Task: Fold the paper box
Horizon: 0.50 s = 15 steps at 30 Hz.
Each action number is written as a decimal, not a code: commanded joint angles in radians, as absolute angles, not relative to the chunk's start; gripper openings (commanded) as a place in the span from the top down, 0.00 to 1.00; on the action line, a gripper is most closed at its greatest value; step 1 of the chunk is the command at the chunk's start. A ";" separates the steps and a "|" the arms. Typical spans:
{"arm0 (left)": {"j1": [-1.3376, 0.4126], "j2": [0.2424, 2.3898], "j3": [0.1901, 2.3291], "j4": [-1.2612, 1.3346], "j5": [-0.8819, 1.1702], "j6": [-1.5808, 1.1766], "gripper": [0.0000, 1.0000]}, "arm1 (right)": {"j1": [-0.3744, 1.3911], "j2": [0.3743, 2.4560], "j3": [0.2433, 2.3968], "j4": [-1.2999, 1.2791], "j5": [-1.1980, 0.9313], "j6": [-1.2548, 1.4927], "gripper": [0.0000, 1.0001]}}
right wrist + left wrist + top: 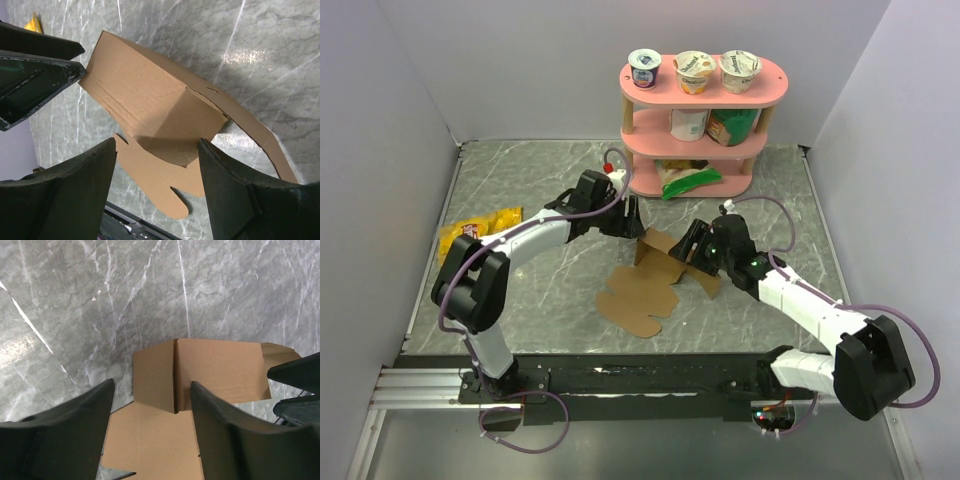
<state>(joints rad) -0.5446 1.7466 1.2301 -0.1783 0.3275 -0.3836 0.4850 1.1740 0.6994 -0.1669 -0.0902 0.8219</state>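
Finds the paper box (650,290) half-folded just in front of the pink shelf (705,103), two walls upright; finds left gripper (632,220) between shelf and box, jaws wide apart, holding nothing; finds right gripper (692,245) farther from the shelf, jaws wide about a raised corner, not clamped on it.

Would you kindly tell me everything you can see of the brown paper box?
The paper box is plain, unmarked brown cardboard, a die-cut sheet partly folded. At its far end two panels stand up and meet at a creased corner; the rest, with rounded flaps, lies flat on the marbled table. It sits mid-table between the open left gripper and right gripper, which flank the raised panels; contact cannot be told.
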 commanded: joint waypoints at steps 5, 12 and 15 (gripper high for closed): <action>-0.548 1.781 1.230 -0.144 0.368 -0.397 0.42 | 0.480 1.200 0.698 -0.087 -0.051 0.825 0.26; -0.552 1.796 1.209 -0.149 0.393 -0.403 0.58 | 0.480 1.230 0.701 -0.058 -0.052 0.827 0.26; -0.555 1.798 1.203 -0.156 0.387 -0.402 0.59 | 0.482 1.238 0.704 -0.061 -0.061 0.830 0.27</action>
